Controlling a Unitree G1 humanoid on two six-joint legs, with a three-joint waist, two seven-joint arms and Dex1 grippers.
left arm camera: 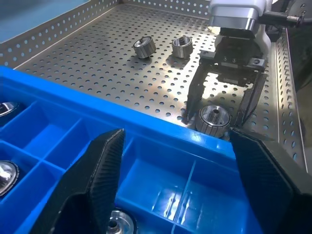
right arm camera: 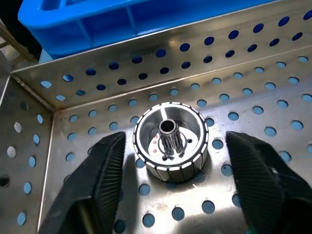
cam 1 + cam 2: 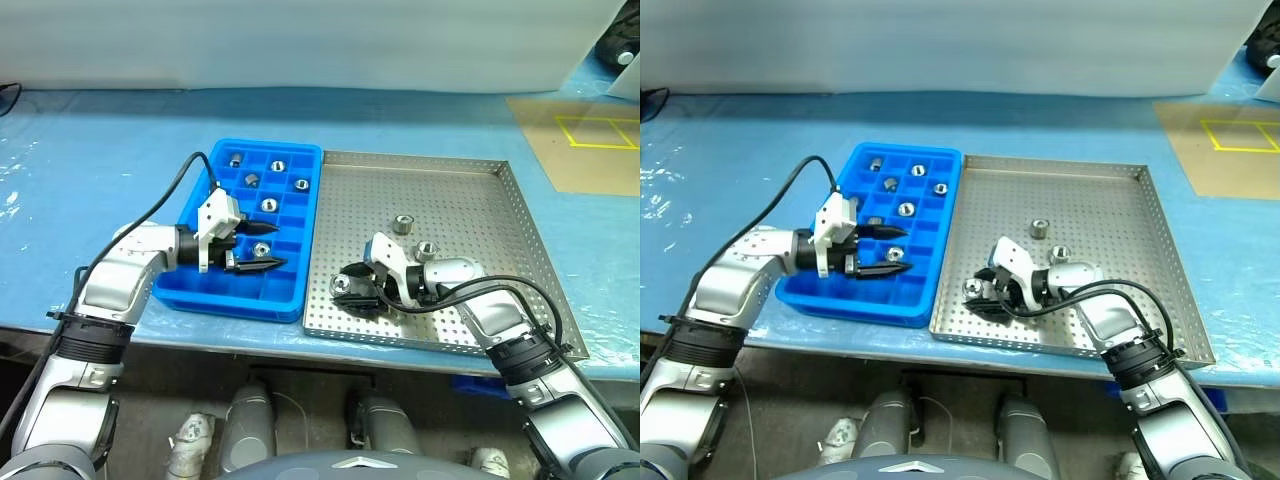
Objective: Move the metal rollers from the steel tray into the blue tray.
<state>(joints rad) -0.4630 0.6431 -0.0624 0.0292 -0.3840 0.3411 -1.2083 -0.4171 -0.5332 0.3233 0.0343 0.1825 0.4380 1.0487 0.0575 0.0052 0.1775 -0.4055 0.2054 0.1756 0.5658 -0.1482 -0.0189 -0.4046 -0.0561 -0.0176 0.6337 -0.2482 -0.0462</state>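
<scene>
Here the right claw [image 3: 352, 290] is reaching into the near left corner of the steel tray [image 3: 470, 200], its two black fingers standing apart on either side of a roller [image 2: 170, 141] that is resting upright on the perforated base; in the right wrist view clear gaps are showing between the roller and each finger, so nothing is being gripped. That roller is sitting just beside the tray's left rim, close to the blue tray [image 3: 195, 285]. Two more rollers are lying further back on the steel tray, one [image 3: 402, 225] near the middle and another [image 3: 426, 249] just beside the right wrist. The left claw [image 3: 262, 247] is hovering over the near part of the blue tray, pointing toward the steel tray, its fingers spread wide and holding nothing. Several rollers are sitting in the blue tray's compartments, mostly toward the far end, one [image 3: 278, 166] to a cell. Both trays are lying side by side, touching, on the blue-covered counter [image 3: 100, 150].
</scene>
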